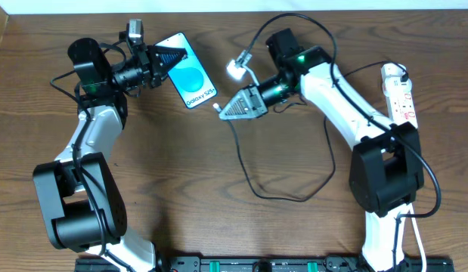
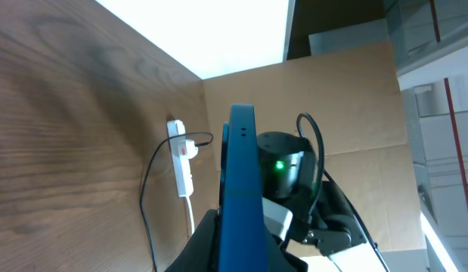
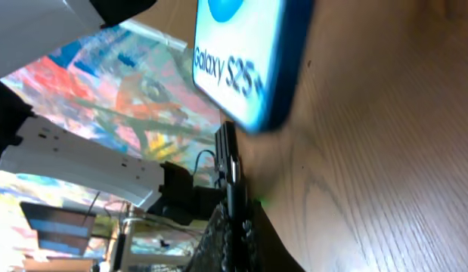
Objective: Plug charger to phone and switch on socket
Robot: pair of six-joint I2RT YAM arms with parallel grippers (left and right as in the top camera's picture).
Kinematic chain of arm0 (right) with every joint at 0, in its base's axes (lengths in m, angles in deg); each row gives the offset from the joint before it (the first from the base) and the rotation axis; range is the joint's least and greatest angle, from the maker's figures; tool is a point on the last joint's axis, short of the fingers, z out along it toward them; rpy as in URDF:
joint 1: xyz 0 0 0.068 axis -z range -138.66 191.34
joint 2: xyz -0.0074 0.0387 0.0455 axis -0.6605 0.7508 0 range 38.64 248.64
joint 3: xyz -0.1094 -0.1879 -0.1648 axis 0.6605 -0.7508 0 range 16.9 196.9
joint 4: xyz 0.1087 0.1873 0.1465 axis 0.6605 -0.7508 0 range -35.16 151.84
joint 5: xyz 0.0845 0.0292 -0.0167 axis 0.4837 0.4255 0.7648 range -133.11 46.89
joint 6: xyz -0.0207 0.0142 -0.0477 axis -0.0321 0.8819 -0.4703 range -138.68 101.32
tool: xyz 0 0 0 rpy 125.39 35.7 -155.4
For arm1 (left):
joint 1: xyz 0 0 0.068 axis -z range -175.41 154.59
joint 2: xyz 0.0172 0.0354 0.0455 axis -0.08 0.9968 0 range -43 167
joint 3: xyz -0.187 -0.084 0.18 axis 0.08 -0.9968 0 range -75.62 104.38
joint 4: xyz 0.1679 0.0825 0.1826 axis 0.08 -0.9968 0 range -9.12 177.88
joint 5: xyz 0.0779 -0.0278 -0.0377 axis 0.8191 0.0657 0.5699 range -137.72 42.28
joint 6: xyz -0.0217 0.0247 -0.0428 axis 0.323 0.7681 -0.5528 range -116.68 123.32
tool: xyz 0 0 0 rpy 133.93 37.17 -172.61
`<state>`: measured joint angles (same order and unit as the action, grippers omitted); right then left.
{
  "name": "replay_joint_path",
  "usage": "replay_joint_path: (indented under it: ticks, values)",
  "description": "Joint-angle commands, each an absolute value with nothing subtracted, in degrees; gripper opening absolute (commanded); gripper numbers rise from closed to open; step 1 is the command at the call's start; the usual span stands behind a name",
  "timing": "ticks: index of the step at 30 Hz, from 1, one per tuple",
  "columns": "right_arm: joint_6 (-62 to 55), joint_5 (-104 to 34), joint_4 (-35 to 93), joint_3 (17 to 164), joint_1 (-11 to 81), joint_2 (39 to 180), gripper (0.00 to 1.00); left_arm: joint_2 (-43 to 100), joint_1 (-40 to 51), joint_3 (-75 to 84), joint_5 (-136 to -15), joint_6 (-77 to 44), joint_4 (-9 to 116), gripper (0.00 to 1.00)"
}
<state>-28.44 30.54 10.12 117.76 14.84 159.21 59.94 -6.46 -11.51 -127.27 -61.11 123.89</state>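
Observation:
The phone (image 1: 192,79) has a light blue screen reading "Galaxy S25" and is held tilted in the air above the table. My left gripper (image 1: 175,59) is shut on its upper end. In the left wrist view the phone (image 2: 241,181) stands edge-on between the jaws of my left gripper (image 2: 241,245). My right gripper (image 1: 221,108) is shut on the charger's connector tip (image 3: 229,162), just off the phone's lower edge (image 3: 241,68). Whether tip and phone touch I cannot tell. The charger's black cable (image 1: 249,177) loops over the table toward the white socket (image 1: 398,92) at the far right.
The socket (image 2: 181,162) lies along the table's right edge with a white cord (image 2: 190,215) trailing from it. Cable loops lie on the wood between the two arms. Brown cardboard (image 2: 347,98) stands beyond the table.

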Motion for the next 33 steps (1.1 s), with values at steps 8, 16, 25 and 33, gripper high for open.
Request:
replay_joint_path:
  ticks: [8,16,25,33]
  values:
    - [-14.5,29.2,19.0,117.6,12.6,159.8,0.01,58.2,-6.3,-11.4,-130.8,-60.3,124.4,0.07]
    - [-12.2,29.1,20.9,117.6,12.5,159.8,0.01,58.2,-6.3,-11.4,-129.4,-60.3,124.9,0.07]
    - [-12.6,29.1,19.4,115.4,12.4,159.8,0.01,58.2,-6.4,-11.4,-124.3,-60.6,128.1,0.07]
    - [-13.8,32.0,23.7,114.6,12.5,159.8,0.01,58.2,-6.4,-11.4,-123.0,-61.0,128.3,0.07]
